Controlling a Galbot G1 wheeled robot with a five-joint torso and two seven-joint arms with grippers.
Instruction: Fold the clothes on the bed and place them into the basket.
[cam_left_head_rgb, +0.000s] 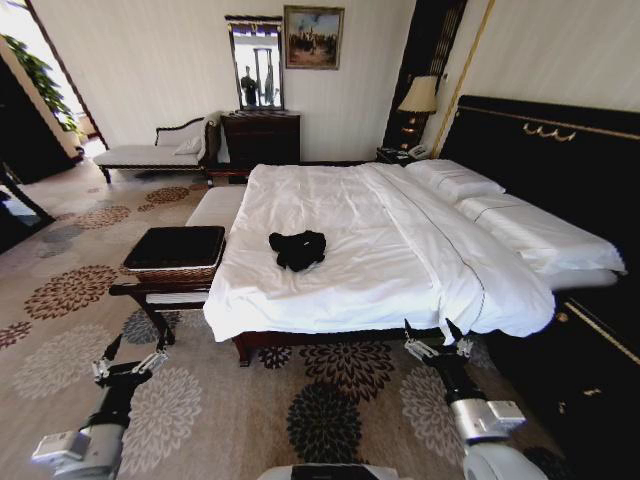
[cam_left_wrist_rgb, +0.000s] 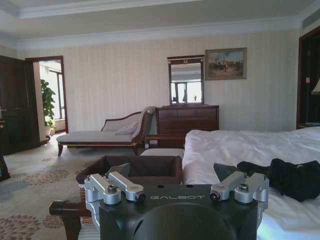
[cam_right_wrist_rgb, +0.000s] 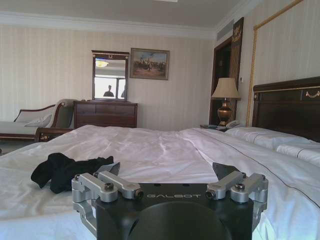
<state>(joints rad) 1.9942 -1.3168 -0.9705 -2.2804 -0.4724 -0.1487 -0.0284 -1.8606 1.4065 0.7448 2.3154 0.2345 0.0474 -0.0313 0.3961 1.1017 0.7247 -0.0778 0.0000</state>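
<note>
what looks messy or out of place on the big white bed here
The black short-sleeved T-shirt lies crumpled in a heap on the white-sheeted bed, near the side by the brown woven wicker basket, not spread flat or folded. The left gripper and right gripper hang open, short of the bed. Nothing looks spilled or damaged.
</note>
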